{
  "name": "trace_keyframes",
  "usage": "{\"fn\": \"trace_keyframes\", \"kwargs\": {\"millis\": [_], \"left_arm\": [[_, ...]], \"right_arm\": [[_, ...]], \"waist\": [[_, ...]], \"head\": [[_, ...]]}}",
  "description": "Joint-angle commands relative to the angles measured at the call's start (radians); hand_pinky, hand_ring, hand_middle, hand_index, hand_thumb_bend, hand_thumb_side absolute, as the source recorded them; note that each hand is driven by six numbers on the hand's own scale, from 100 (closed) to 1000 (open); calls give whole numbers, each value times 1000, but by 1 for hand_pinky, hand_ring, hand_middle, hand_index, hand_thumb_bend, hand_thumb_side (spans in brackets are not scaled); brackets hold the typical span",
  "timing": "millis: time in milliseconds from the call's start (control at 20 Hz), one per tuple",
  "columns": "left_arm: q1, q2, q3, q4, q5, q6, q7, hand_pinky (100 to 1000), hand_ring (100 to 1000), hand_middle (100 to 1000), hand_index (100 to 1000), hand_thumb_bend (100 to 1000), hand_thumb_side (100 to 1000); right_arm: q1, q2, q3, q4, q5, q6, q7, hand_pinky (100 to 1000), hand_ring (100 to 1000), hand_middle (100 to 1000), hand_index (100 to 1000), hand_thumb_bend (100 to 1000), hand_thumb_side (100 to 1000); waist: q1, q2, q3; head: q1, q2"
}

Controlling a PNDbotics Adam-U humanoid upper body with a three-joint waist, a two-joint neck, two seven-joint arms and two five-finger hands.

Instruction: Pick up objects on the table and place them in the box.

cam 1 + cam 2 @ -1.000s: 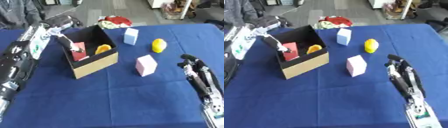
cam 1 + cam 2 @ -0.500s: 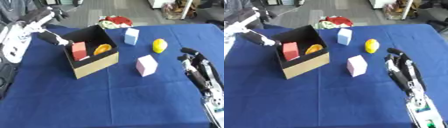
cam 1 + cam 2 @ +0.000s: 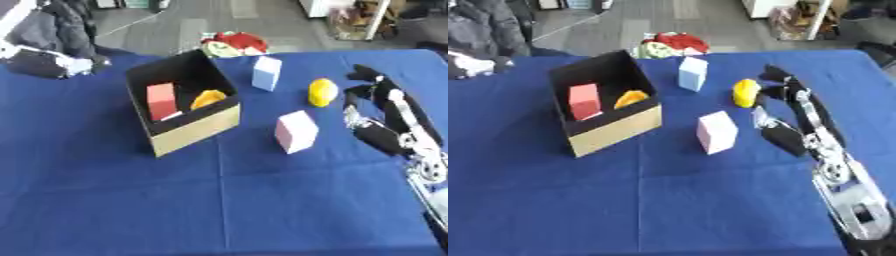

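Right hand: the right hand point(image 3: 785, 117) is reaching in from the right side, fingers relaxed and spread, grasping nothing, fingertips point(image 3: 770, 73) lying just beside the yellow object.
Yellow object: the yellow rounded object point(image 3: 322, 92) is sitting on the cloth just left of the right hand's fingertips; whether they are touching cannot be told.
Pink block: the pink block point(image 3: 296, 131) is standing left of the right palm, apart from it.
White block: the white block point(image 3: 266, 73) is standing beyond and left of the right hand.
Box: the cardboard box point(image 3: 194, 127), black inside, is sitting well left of the right hand, open side up.
Box contents: a red block point(image 3: 161, 101) and an orange piece point(image 3: 207, 98) are lying inside it.
Left hand: the left hand point(image 3: 48, 64) is showing at the upper left edge, apart from the box; its fingers cannot be made out.
Table: the blue-covered table point(image 3: 219, 200) is carrying everything.
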Motion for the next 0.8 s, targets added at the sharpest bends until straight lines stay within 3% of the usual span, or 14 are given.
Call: {"fn": "trace_keyframes", "kwargs": {"millis": [50,200,400,700,800], "left_arm": [[41,-40,40,-31,53,22,-1,763,647,667,817,686,444],[114,-86,54,-60,98,29,-15,759,641,662,815,680,450],[210,-119,61,-115,158,34,-37,756,635,656,815,679,456],[359,-130,77,-226,217,45,-53,754,629,650,814,679,459],[375,-137,78,-247,222,52,-58,754,628,649,814,678,460]], "right_arm": [[-69,-107,71,68,54,-38,50,890,875,903,990,329,252],[-142,-180,145,141,99,-75,95,918,934,945,1000,452,243],[-233,-258,241,238,158,-125,154,932,954,955,1000,495,242],[-316,-194,397,397,256,-147,252,934,956,949,1000,500,243],[-333,-157,407,452,290,-145,286,933,954,948,1000,495,244]], "waist": [[-6,-10,9],[0,-12,21],[8,-10,27],[15,-22,5],[18,-25,1]], "head": [[-28,4],[-51,4],[-64,4],[-44,4],[-40,4]]}}
